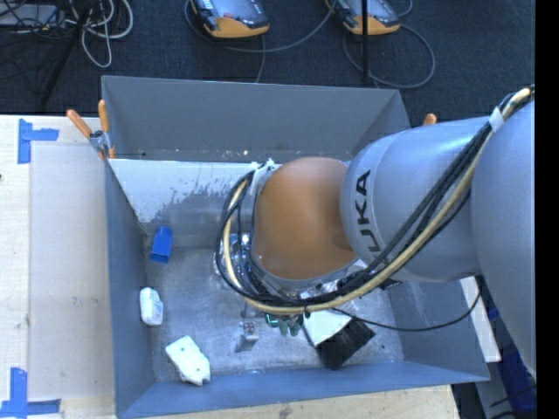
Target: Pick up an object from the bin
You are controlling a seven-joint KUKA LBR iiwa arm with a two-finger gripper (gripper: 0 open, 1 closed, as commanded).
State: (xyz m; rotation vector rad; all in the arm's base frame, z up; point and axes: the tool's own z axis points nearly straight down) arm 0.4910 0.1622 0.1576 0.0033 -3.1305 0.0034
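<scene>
Grey metal bin (pixel 122 234), mostly bare floor, with the arm (pixel 437 208) coming in and its orange cover (pixel 297 216) blocking a lot of the middle. The pincer (pixel 249 331) pokes out below that cover, low over the floor toward the near wall. Honestly I can't tell if it's released or clenched; too much wrist and cable in the way. Nothing visible in its grip.

Closest thing to it is a black-and-white thing (pixel 342 342), just beside the pincer on the arm's side, partly tucked under the wrist. It looks like a white flat piece with a black blocky part, and the black part's long axis runs diagonally, slanting up and away from the pincer. Can't make out what it actually is.

On the opposite side, a bit further off and nearer the front wall, sits a white lump (pixel 189 360), chunky and irregular. Beyond that, well apart from the pincer, is a small white rounded piece (pixel 151 305), and further back still a blue block (pixel 161 243) standing by the sloped side wall.

My guess: the pick hasn't happened yet, and the black-and-white thing is the shortest hop. That means sliding sideways toward the arm's own side, which looks awkward.
</scene>
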